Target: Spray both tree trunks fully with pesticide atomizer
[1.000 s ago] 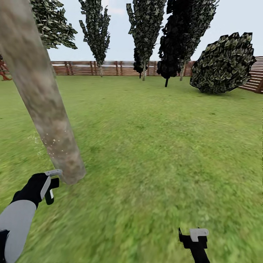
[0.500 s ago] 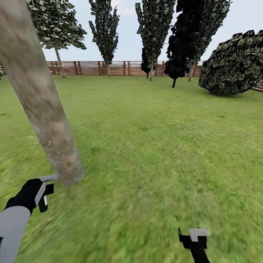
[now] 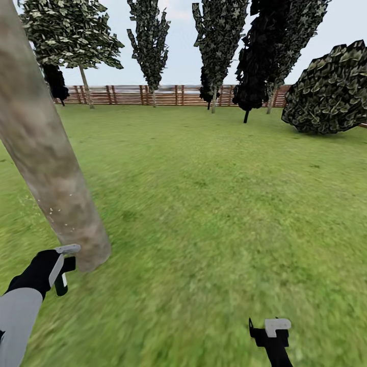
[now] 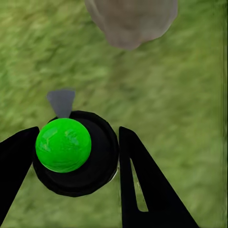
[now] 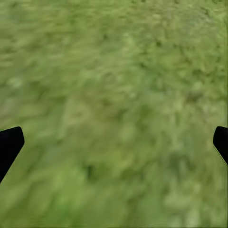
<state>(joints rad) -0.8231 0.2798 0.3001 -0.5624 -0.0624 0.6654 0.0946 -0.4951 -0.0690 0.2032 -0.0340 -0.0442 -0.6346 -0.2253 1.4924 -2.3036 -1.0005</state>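
Head view: left gripper (image 3: 62, 270) clamped on pesticide atomizer (image 3: 61, 281), just beside tree trunk (image 3: 48, 158) base on lawn (image 3: 214, 204); right gripper (image 3: 270, 334) low over grass.
Left wrist: fingers (image 4: 142, 190) around atomizer's green-topped black body.
Right wrist: fingertips (image 5: 9, 145) spread wide, nothing between.

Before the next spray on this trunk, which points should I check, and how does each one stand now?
1. Atomizer held between the left gripper fingers: ok.
2. Nozzle aimed at the trunk: ok, the trunk base lies ahead in the left wrist view.
3. Gap between gripper and trunk: cannot tell, they look very close in the head view.
4. Trunk fully covered: cannot tell, a few pale specks show low down.
5. Right gripper open, over grass: ok.
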